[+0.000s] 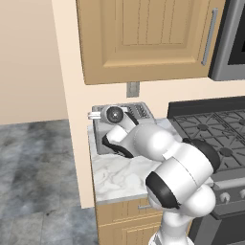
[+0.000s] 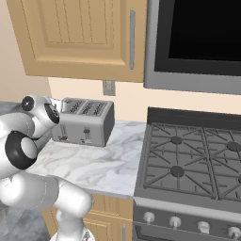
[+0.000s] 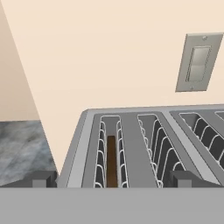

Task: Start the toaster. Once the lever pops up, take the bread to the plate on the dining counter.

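The arm bends forward from the base, elbow raised, and reaches left over the marble worktop (image 2: 108,162) to the toaster (image 2: 87,122), which stands against the wall beside the stove (image 2: 193,162). The gripper (image 3: 113,178) hangs above the toaster's left end, looking down into the slots; its 2 fingertips (image 3: 43,178) stand wide apart, holding nothing. The bread (image 3: 112,159) sits upright, sunk in the leftmost slot. A wall switch (image 3: 195,63) is above the toaster.

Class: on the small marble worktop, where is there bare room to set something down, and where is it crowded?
Bare marble worktop lies between the toaster and the stove, out to the front edge. The back-left corner is crowded by the toaster and the robot arm.
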Robot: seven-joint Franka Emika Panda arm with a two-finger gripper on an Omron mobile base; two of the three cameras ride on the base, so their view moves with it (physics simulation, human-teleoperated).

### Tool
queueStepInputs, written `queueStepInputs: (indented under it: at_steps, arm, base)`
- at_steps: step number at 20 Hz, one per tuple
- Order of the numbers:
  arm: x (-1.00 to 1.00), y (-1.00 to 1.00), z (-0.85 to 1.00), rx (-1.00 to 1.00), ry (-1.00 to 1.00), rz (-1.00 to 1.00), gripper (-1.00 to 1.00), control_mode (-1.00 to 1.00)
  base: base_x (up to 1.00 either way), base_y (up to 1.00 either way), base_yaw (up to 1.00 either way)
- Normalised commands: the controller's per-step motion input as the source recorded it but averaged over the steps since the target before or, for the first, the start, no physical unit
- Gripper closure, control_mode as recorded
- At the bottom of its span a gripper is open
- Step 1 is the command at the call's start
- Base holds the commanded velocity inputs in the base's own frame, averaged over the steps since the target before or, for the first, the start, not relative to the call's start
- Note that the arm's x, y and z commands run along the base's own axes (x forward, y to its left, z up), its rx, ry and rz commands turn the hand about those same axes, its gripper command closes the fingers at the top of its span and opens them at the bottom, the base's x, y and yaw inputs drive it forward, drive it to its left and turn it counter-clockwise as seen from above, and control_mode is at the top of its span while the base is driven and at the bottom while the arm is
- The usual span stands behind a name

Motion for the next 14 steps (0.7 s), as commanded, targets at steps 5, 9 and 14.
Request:
queueStepInputs:
  at_steps: [5, 9, 14]
  arm:
    - [0.0, 0.0, 0.0, 0.0, 0.0, 0.0, -1.0, -1.0]
    - [0.0, 0.0, 0.0, 0.0, 0.0, 0.0, -1.0, -1.0]
    - [0.0, 0.0, 0.0, 0.0, 0.0, 0.0, -1.0, -1.0]
  base:
    - [0.0, 0.0, 0.0]
    - [0.0, 0.0, 0.0]
    - [0.0, 0.0, 0.0]
